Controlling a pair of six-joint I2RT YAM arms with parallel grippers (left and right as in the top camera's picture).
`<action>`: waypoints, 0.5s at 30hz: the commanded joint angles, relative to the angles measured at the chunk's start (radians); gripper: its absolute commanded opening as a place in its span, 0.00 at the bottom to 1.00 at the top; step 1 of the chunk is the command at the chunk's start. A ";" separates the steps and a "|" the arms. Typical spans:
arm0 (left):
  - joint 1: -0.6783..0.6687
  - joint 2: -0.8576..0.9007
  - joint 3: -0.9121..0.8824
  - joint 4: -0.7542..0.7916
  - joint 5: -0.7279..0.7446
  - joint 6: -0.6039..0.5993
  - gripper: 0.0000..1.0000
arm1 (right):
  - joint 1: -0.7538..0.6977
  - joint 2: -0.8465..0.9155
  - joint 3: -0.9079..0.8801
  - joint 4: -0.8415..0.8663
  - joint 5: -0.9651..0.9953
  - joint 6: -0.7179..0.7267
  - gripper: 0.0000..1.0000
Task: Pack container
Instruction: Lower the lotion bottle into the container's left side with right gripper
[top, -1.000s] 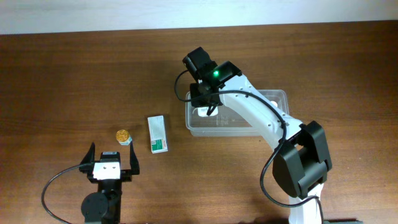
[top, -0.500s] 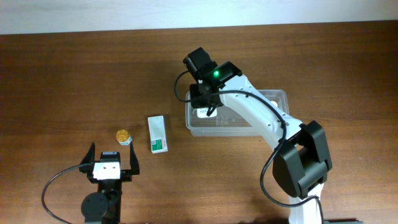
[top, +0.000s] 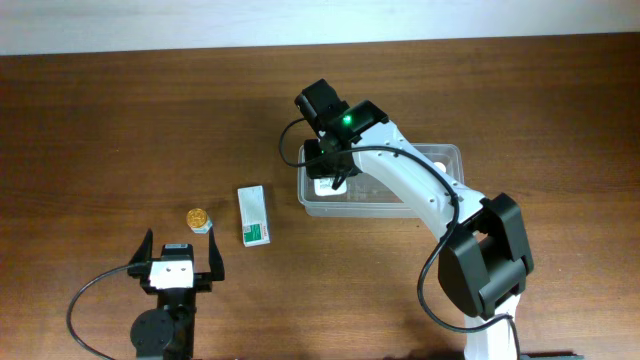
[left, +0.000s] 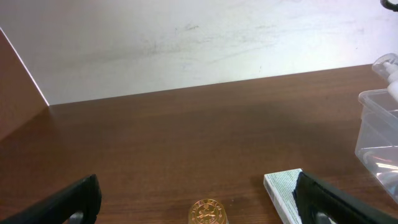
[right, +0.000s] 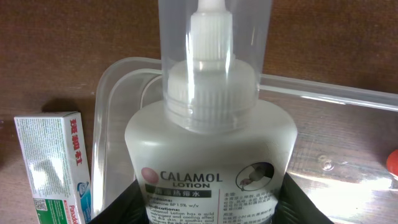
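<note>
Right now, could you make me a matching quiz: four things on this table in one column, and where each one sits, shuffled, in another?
1. white Calamol lotion bottle with clear cap
2. white-and-green cardboard box
3. small gold-lidded jar
4. clear plastic container

A. lying flat between jar and container
B. partly under the right arm
C. held in the right gripper
D. furthest left, beside the box

Pairs: 1-C, 2-A, 3-D, 4-B

You have the white lotion bottle (right: 208, 155) at the left end of the clear plastic container (top: 455, 156), the white-green cardboard box (top: 253, 215) left of it, the gold-lidded jar (top: 199, 217) farther left.
</note>
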 joint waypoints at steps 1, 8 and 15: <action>0.004 -0.008 -0.003 -0.002 0.011 0.013 0.99 | 0.006 -0.007 -0.010 0.000 -0.012 0.013 0.42; 0.004 -0.008 -0.003 -0.002 0.011 0.013 0.99 | 0.006 -0.007 -0.010 0.000 -0.017 0.013 0.43; 0.004 -0.008 -0.003 -0.002 0.011 0.013 0.99 | 0.006 -0.007 -0.010 0.000 -0.016 0.013 0.49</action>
